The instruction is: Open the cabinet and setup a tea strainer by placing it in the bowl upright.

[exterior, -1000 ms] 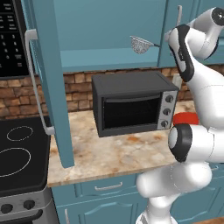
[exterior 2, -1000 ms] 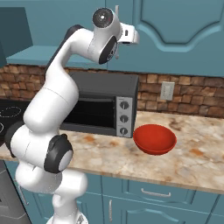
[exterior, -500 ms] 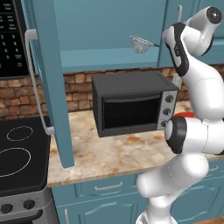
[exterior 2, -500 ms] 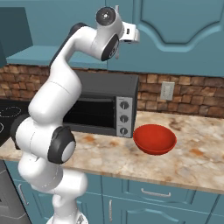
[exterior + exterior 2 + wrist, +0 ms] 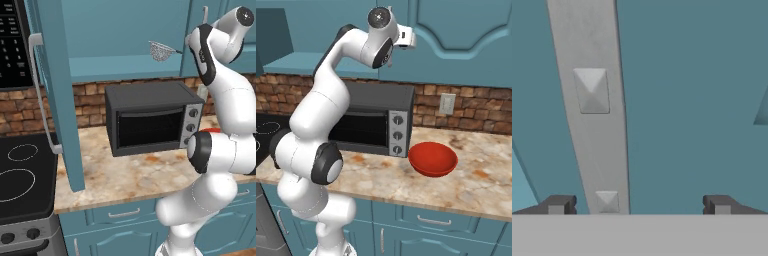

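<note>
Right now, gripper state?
Gripper: open, holding nothing, jaws wide apart in front of a silver bar handle on the cabinet.

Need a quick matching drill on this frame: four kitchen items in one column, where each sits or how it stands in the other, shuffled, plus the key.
Column 1
1. tea strainer
2. red bowl
3. toaster oven
4. left cabinet door

Column 2
A. swung open, handle facing the stove side
B. on the counter, to the right of the oven
C. on the shelf inside the open cabinet
D. on the counter against the brick wall, door shut

Pairs: 1-C, 2-B, 3-D, 4-A
</note>
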Motion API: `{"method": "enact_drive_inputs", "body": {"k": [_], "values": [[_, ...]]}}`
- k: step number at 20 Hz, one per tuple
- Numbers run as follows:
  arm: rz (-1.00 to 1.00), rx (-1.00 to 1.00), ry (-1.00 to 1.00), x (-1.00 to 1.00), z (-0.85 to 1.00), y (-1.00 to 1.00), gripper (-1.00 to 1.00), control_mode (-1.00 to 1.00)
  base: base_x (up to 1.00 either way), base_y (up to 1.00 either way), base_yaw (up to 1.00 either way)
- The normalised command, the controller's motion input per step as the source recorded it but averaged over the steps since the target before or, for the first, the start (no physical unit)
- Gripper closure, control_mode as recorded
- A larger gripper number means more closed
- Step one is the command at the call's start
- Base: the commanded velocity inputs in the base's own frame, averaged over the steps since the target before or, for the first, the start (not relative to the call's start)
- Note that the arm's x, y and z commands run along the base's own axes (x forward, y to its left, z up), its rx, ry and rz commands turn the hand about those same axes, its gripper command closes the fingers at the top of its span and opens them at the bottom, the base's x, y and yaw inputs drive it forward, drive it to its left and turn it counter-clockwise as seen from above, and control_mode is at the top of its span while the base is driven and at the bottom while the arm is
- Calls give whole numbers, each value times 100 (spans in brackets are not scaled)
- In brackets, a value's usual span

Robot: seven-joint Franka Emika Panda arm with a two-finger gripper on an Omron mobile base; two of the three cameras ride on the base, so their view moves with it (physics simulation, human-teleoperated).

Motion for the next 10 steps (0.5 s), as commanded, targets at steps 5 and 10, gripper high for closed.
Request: {"method": "enact_drive_inputs", "body": {"k": [5, 10], "values": [[0, 0, 0, 25, -8, 7, 100, -100, 0, 0, 0], [0, 0, 0, 16, -2, 1, 100, -100, 0, 0, 0]]}}
